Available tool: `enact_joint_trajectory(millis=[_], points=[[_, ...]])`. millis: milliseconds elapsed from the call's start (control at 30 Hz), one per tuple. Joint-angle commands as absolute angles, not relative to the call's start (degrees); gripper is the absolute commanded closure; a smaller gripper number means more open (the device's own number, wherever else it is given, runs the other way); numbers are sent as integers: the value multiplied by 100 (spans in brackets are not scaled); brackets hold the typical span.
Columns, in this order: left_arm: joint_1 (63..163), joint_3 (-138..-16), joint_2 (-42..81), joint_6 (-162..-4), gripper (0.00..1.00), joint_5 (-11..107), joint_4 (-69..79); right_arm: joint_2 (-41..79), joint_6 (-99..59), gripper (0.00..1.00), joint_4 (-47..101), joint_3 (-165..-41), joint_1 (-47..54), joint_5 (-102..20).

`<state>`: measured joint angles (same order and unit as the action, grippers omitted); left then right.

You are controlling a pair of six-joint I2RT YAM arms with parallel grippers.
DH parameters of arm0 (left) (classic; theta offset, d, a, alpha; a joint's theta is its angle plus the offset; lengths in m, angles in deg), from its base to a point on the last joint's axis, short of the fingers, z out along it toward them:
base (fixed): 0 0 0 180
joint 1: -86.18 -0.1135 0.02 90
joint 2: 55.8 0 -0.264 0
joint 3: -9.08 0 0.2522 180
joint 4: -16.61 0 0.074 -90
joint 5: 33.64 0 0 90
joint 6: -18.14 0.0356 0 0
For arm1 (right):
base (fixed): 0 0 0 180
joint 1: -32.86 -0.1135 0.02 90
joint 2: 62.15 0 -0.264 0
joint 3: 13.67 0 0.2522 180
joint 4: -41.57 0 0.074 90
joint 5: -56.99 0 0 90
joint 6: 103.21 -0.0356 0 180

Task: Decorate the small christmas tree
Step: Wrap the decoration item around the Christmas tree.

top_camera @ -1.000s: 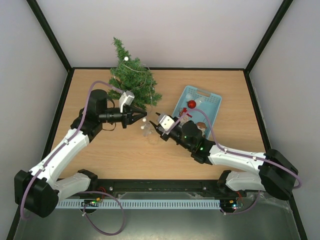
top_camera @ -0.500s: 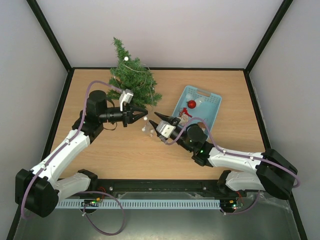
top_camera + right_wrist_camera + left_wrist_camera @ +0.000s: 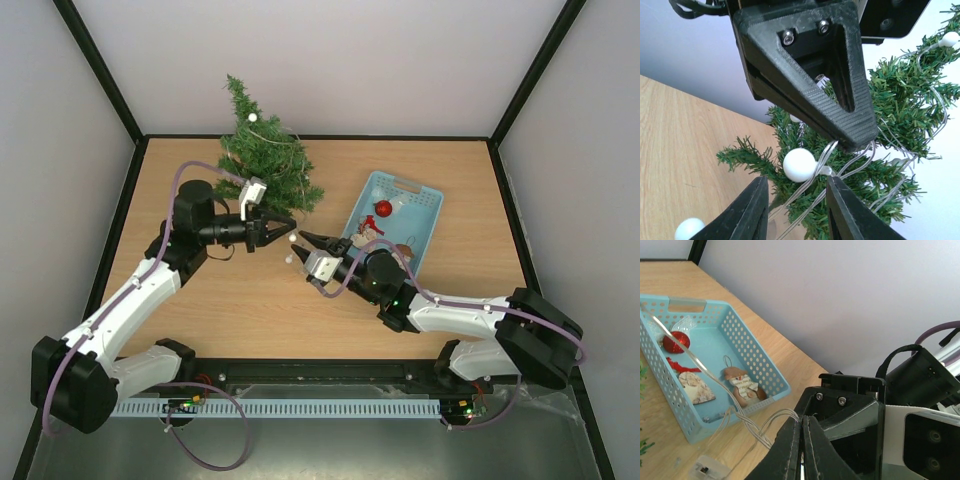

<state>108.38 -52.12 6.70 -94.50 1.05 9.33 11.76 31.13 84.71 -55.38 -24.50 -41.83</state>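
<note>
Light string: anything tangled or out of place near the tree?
The light string is only partly on the small christmas tree. The left pincer, shut on the wire, has several slack loops bunched at its tip. A white bulb hangs between the open fingers of the right pincer.

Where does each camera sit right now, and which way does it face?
Top: above and behind, looking down on left arm, right arm, tree, basket.
Left wrist: faces basket past its shut fingers.
Right wrist: faces tree between its open fingers; left gripper pinches light string.
Shared: top and right wrist both show tree.
</note>
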Motion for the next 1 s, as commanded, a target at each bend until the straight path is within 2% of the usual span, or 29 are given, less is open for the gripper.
enact_joint_trajectory(millis=[0, 300, 500, 967], points=[[10811, -5310, 719, -9662, 98, 67, 859, 1111, 2700, 70, 8748, -5452, -2487, -4486], [10806, -5106, 581, -10057, 98, 193, 1387, 1445, 2226, 71, 8630, -5623, -2495, -4532], [10806, -5018, 520, -10235, 98, 297, 1509, 1566, 1940, 66, 8694, -5773, -2489, -4645], [10814, -4933, 411, -10278, 98, 469, 1613, 1707, 574, 67, 8617, -5979, -2489, -3678]])
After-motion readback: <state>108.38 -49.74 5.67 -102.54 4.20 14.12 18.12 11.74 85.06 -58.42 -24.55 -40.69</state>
